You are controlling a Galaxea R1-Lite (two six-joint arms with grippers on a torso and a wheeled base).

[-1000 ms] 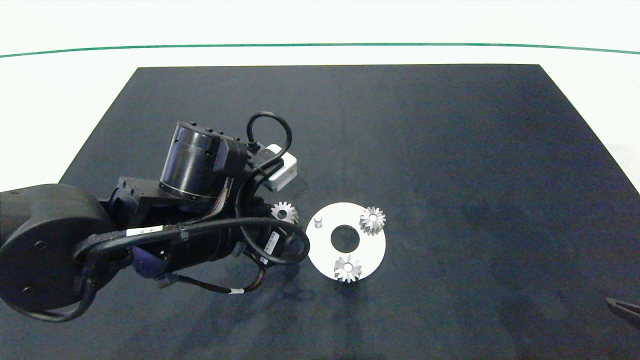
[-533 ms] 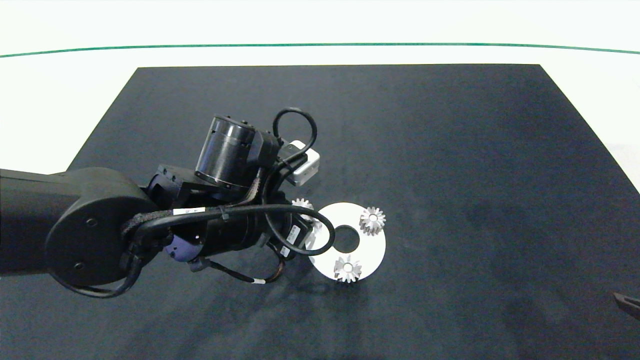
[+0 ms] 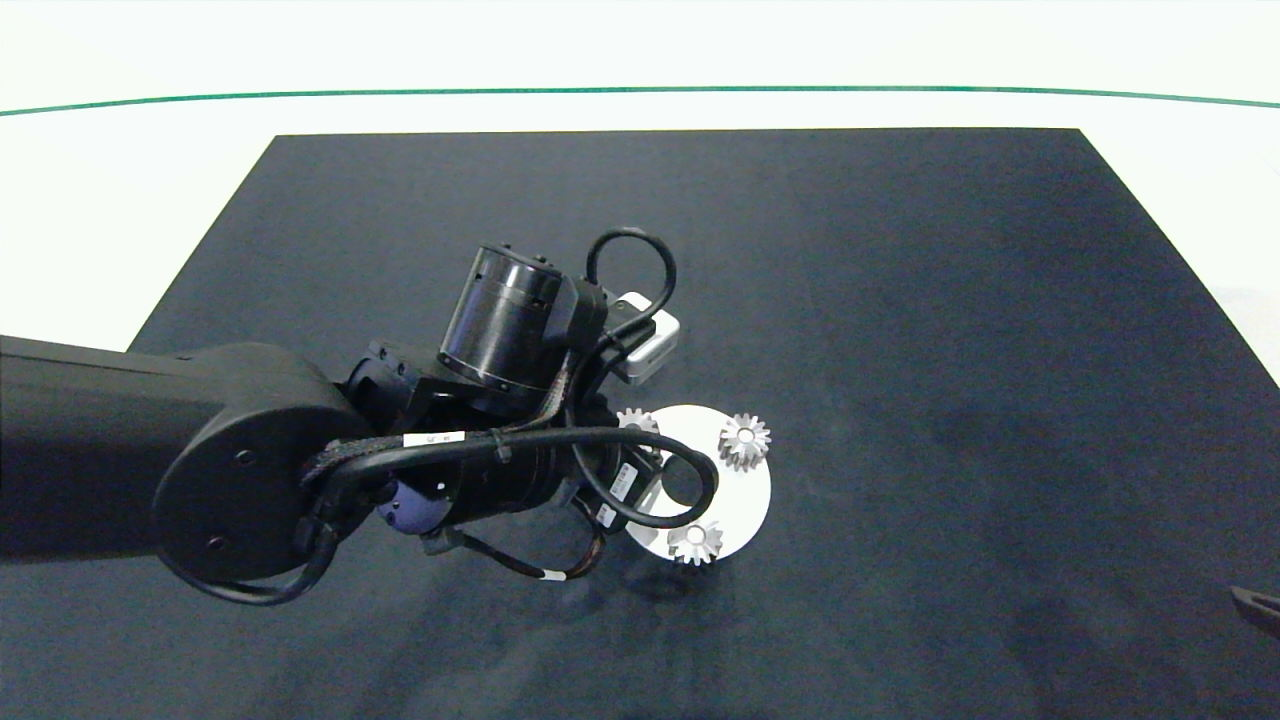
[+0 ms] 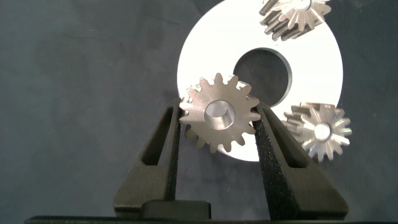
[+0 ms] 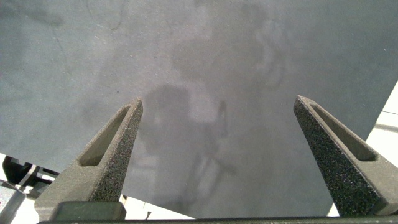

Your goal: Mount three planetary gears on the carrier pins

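Note:
My left gripper (image 4: 219,119) is shut on a small silver planetary gear (image 4: 219,114), held over the left part of the white carrier disc (image 4: 311,68). In the head view that gear (image 3: 637,421) peeks out above the disc's (image 3: 745,490) left edge, and the pin beneath it is hidden. Two more planetary gears sit on carrier pins on the disc: one at the upper right (image 3: 745,440) and one at the bottom (image 3: 695,540). They also show in the left wrist view (image 4: 295,17) (image 4: 319,129). My right gripper (image 5: 217,137) is open over bare mat.
A dark mat (image 3: 900,300) covers the white table (image 3: 100,200). My left arm (image 3: 250,470) lies across the mat's left half. A tip of the right arm (image 3: 1258,608) shows at the lower right edge.
My left arm has moved right with the gear, from left of the disc to over the disc's left pin, which is now covered. The two seated gears have not moved.

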